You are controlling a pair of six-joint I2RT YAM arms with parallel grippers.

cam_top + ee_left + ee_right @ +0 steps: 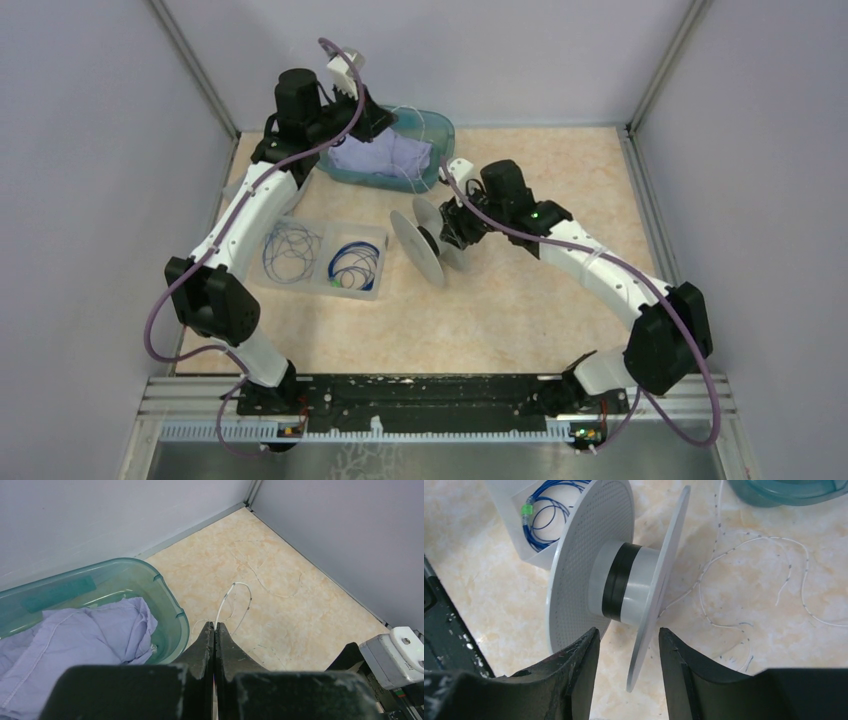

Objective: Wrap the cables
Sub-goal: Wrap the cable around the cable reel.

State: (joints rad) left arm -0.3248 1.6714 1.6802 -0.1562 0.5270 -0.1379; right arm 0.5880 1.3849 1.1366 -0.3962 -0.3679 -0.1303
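My left gripper (215, 625) is shut on the whitish cable (226, 599), which comes out between its tips and trails in loose loops over the table. This gripper (385, 120) hovers at the teal tub's far edge. The whitish cable (744, 542) runs on to a white spool (624, 582) lying on its side with a black band on the hub. My right gripper (629, 632) is open, its fingers standing either side of the spool's right flange (669, 575) without touching it. Blue cables (353, 262) lie coiled in a clear tray (300, 285).
A teal tub (443, 128) holding a lilac cloth (380, 155) stands at the back. Grey walls close the table on the left, back and right. The clear tray sits just left of the spool (430, 240), under the left arm.
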